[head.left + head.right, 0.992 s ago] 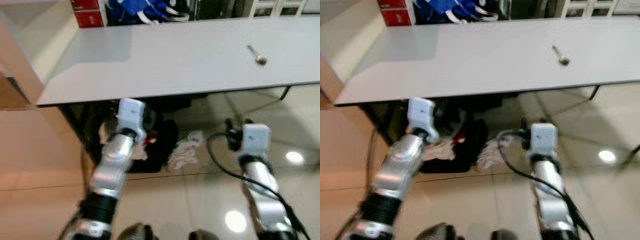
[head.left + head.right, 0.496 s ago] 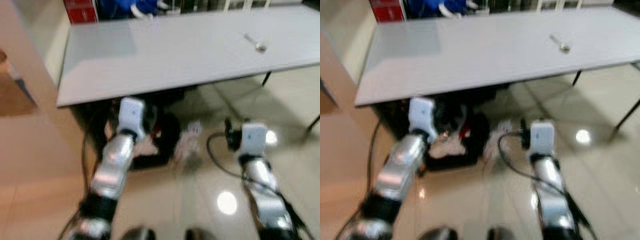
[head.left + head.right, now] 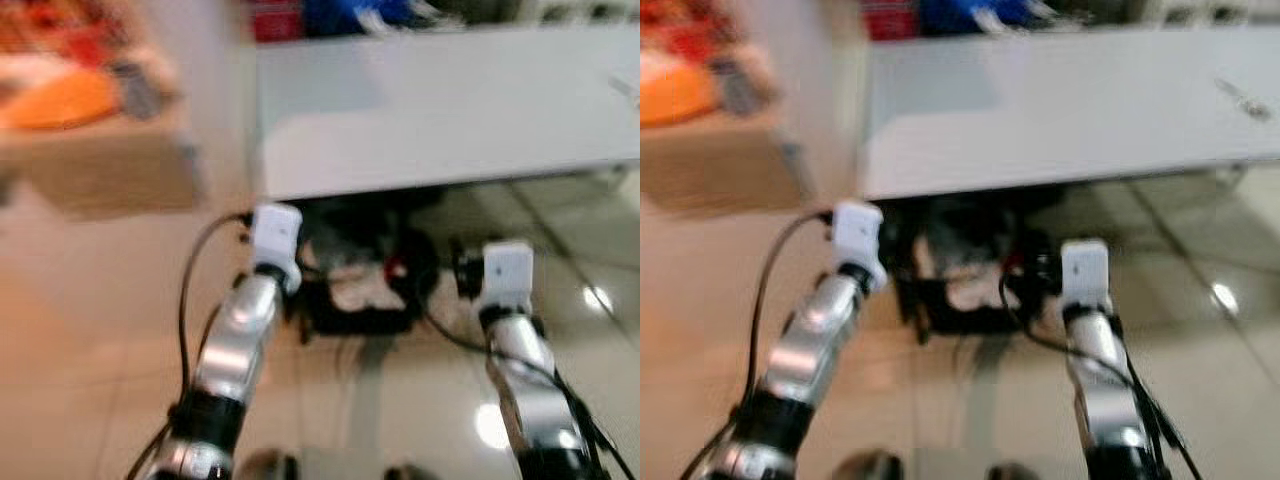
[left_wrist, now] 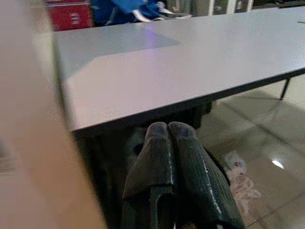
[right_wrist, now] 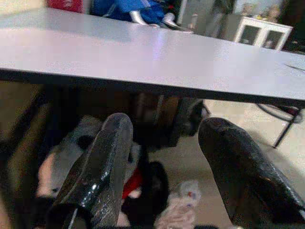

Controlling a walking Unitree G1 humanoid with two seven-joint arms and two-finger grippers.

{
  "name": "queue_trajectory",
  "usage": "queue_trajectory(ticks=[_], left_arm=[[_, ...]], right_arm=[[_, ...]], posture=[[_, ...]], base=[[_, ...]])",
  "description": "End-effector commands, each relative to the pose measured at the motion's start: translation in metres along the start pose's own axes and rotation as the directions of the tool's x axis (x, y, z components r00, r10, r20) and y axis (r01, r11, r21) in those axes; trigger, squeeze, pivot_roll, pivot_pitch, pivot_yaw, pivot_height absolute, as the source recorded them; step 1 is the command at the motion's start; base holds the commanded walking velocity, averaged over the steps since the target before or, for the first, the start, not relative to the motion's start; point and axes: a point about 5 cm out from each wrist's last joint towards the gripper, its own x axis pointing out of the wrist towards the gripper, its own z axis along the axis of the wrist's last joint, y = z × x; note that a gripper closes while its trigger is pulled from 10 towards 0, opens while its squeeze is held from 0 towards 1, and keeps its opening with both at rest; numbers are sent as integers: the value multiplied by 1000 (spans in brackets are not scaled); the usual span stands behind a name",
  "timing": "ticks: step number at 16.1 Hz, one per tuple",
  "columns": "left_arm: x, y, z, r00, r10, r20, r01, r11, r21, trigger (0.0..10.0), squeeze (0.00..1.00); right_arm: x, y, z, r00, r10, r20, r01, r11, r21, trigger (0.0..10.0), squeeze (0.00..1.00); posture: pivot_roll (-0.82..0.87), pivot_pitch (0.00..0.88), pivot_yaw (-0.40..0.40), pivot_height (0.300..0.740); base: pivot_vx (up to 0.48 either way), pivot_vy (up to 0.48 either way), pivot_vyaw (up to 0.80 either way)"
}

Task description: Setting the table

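Note:
A long grey-white table (image 3: 450,110) stands ahead of me. A small metal spoon (image 3: 1243,97) lies on it at the far right, blurred. Both silver arms are held low in front of the table's near edge, the left arm (image 3: 245,330) and the right arm (image 3: 515,340). In the left wrist view my left gripper (image 4: 169,129) is shut with nothing in it, its fingertips pressed together just below the table edge. In the right wrist view my right gripper (image 5: 164,126) is open, holding nothing, also below the table edge.
A wooden counter (image 3: 90,170) with an orange object (image 3: 55,100) stands at the left. Under the table lie a dark bag and crumpled cloths (image 3: 360,290). A red box (image 4: 69,16) and blue fabric (image 5: 128,8) sit behind the table. The floor is glossy tile (image 3: 600,300).
The whole picture has swung left: the table and spoon have slid to the right and the wooden counter has come into view. Both arms keep the same pose.

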Motion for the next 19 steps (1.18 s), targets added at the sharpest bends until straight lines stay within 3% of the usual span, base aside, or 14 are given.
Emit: queue_trajectory(ticks=[1,14,16,17,18,19], left_arm=[[-2,10,3,999,30,13,-31,999,22,10000,0],[0,8,4,1000,27,14,-27,999,38,10000,0],[1,9,5,999,39,16,-40,996,79,10000,0],[0,8,3,1000,17,4,-17,1000,26,10000,0],[1,7,1,1000,1,-9,-1,1000,3,10000,976],[0,6,4,1000,-22,13,22,1000,-20,10000,1000]], right_arm=[[3,4,7,1000,10,28,-11,1000,22,10000,0],[4,7,5,1000,12,18,-12,1000,13,10000,0],[5,6,5,1000,6,15,-6,1000,21,10000,0],[5,7,5,1000,5,15,-6,1000,21,10000,0],[5,7,5,1000,6,15,-6,1000,22,10000,0],[5,8,5,1000,7,16,-8,1000,22,10000,0]], posture=[[12,0,-2,709],[12,0,-5,709],[13,0,-5,709],[13,0,-5,709],[13,0,-3,709],[12,0,-2,709]], base=[[0,435,494],[0,445,145],[0,223,0],[0,0,0],[0,0,0],[0,0,0]])
